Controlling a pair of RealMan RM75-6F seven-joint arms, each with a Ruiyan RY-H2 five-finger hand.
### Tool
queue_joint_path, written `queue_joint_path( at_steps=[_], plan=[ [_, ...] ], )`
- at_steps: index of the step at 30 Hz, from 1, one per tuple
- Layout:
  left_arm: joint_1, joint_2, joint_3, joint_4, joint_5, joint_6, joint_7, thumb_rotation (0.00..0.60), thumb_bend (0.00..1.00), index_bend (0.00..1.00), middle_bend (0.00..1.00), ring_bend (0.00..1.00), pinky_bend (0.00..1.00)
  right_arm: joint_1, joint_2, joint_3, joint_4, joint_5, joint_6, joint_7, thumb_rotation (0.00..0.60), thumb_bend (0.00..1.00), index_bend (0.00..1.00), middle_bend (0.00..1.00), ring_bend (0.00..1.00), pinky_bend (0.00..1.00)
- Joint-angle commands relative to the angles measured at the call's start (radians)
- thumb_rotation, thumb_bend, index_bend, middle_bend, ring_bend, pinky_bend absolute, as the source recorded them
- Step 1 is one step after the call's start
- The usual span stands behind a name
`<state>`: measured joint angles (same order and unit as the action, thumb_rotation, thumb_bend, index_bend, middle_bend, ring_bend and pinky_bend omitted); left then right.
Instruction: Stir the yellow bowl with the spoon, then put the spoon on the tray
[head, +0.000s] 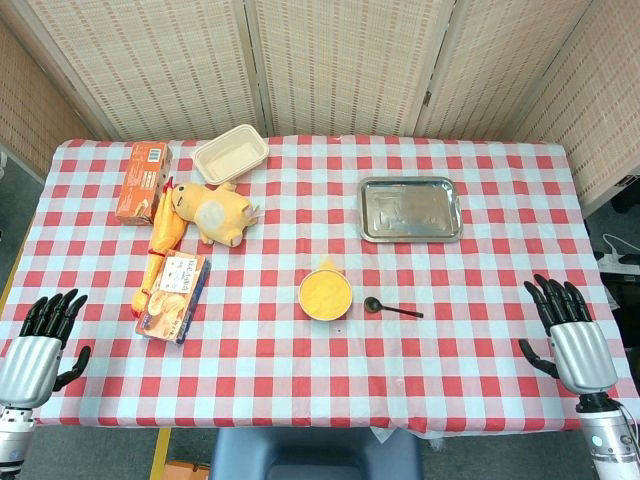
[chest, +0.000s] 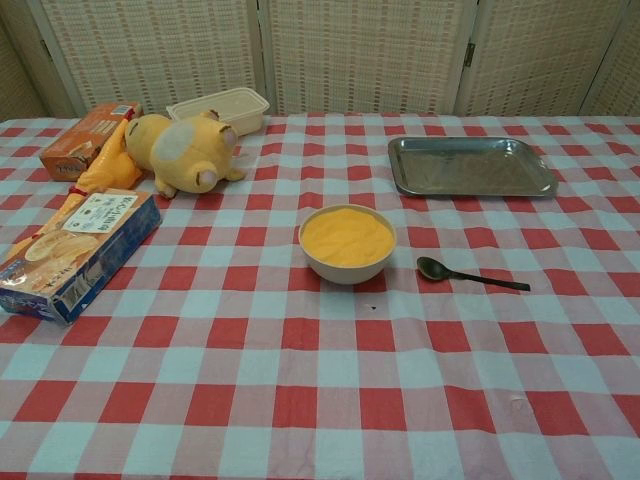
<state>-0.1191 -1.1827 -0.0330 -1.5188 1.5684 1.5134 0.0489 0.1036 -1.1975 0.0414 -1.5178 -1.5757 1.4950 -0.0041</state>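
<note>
The yellow bowl (head: 325, 294) (chest: 347, 241) stands near the middle of the checked table. A dark spoon (head: 391, 308) (chest: 470, 275) lies flat on the cloth just right of the bowl, its bowl end toward it. The empty metal tray (head: 410, 209) (chest: 470, 166) sits behind them, to the right. My left hand (head: 40, 345) hovers at the table's front left corner, fingers spread, holding nothing. My right hand (head: 570, 335) hovers at the front right corner, fingers also spread and empty. Neither hand shows in the chest view.
On the left lie a blue-and-white snack box (head: 173, 297) (chest: 75, 255), a yellow plush toy (head: 215, 212) (chest: 185, 150), a long yellow rubber chicken (head: 160, 245), an orange box (head: 143, 181) (chest: 90, 138) and a cream container (head: 231, 154) (chest: 218, 108). Folding screens stand behind the table.
</note>
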Motion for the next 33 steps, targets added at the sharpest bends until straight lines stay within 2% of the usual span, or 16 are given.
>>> queue_joint_path(
  at_steps=[1,6,8,9,11,14,17,22,33],
  plan=[
    [-0.002,0.000,-0.001,-0.003,-0.002,-0.003,0.003,0.600,0.44,0.00,0.00,0.00,0.02,0.004,-0.011,0.005,0.005,0.016,-0.011,-0.012,0.600,0.23,0.00,0.00,0.00,0.00],
    [0.000,0.001,-0.002,-0.005,-0.008,-0.004,0.000,0.600,0.44,0.00,0.00,0.00,0.02,0.006,-0.040,0.016,0.000,0.043,-0.019,-0.043,0.600,0.23,0.05,0.00,0.00,0.00],
    [0.000,0.002,-0.002,-0.006,-0.009,-0.004,-0.002,0.600,0.44,0.00,0.00,0.00,0.02,0.008,-0.049,0.020,-0.006,0.046,-0.020,-0.044,0.600,0.24,0.14,0.00,0.00,0.00],
    [0.000,0.003,-0.003,-0.009,-0.009,-0.003,-0.007,0.600,0.44,0.00,0.00,0.00,0.02,0.018,-0.067,0.029,-0.017,0.052,-0.028,-0.053,0.600,0.26,0.23,0.00,0.00,0.00],
    [-0.003,0.002,-0.010,-0.003,-0.023,-0.008,-0.003,0.600,0.44,0.00,0.00,0.00,0.02,0.092,-0.130,0.071,-0.053,0.096,-0.124,-0.151,0.600,0.30,0.35,0.00,0.00,0.00],
    [-0.003,-0.001,-0.016,-0.004,-0.039,-0.013,0.005,0.600,0.44,0.00,0.00,0.00,0.03,0.148,-0.206,0.118,-0.055,0.163,-0.176,-0.272,0.600,0.35,0.39,0.00,0.00,0.00],
    [-0.007,0.012,-0.008,-0.010,-0.036,-0.029,-0.023,0.600,0.44,0.00,0.00,0.00,0.03,0.198,-0.276,0.151,-0.035,0.227,-0.225,-0.361,0.600,0.36,0.44,0.00,0.00,0.00],
    [-0.008,0.034,-0.007,-0.008,-0.039,-0.038,-0.078,0.600,0.44,0.00,0.00,0.00,0.03,0.268,-0.341,0.181,-0.035,0.350,-0.334,-0.426,0.600,0.36,0.46,0.00,0.00,0.00],
    [-0.013,0.059,0.006,-0.016,-0.033,-0.061,-0.127,0.600,0.44,0.00,0.00,0.00,0.03,0.377,-0.456,0.201,0.010,0.536,-0.440,-0.539,0.600,0.36,0.43,0.00,0.00,0.00]
  ],
)
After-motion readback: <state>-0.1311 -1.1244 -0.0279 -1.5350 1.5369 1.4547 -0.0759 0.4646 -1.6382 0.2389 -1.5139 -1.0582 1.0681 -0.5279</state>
